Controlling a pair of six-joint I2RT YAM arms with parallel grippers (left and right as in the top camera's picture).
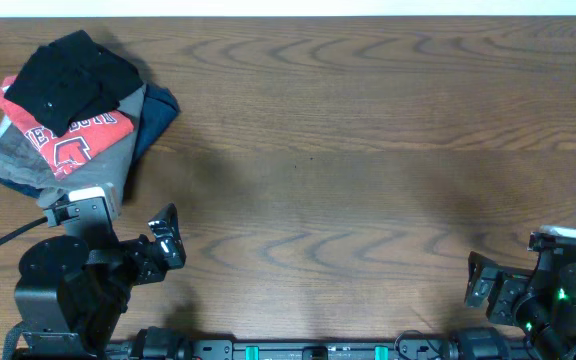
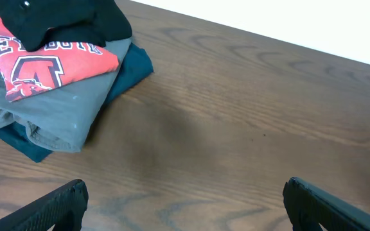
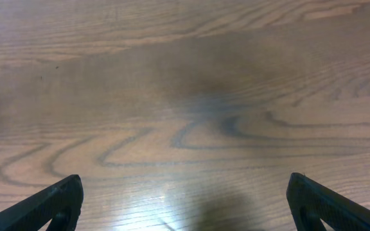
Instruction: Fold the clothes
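Black T-shirt (image 1: 76, 72): atop garment pile (image 1: 96, 160) | left hand (image 1: 166, 240): apart, empty | right hand (image 1: 482, 281): apart, empty

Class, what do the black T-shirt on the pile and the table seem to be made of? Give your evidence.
Black T-shirt: soft matte fabric, likely cotton knit; it slumps in loose creases.
Table: wood or wood-look laminate, smooth, slightly glossy; bold grain lines and faint glare.

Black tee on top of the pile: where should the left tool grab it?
Probably the bunched right-hand edge of the black T-shirt, where it overlaps the red shirt. It lies crumpled on top, so come down from above with the open left tool, pinching only the top layer.
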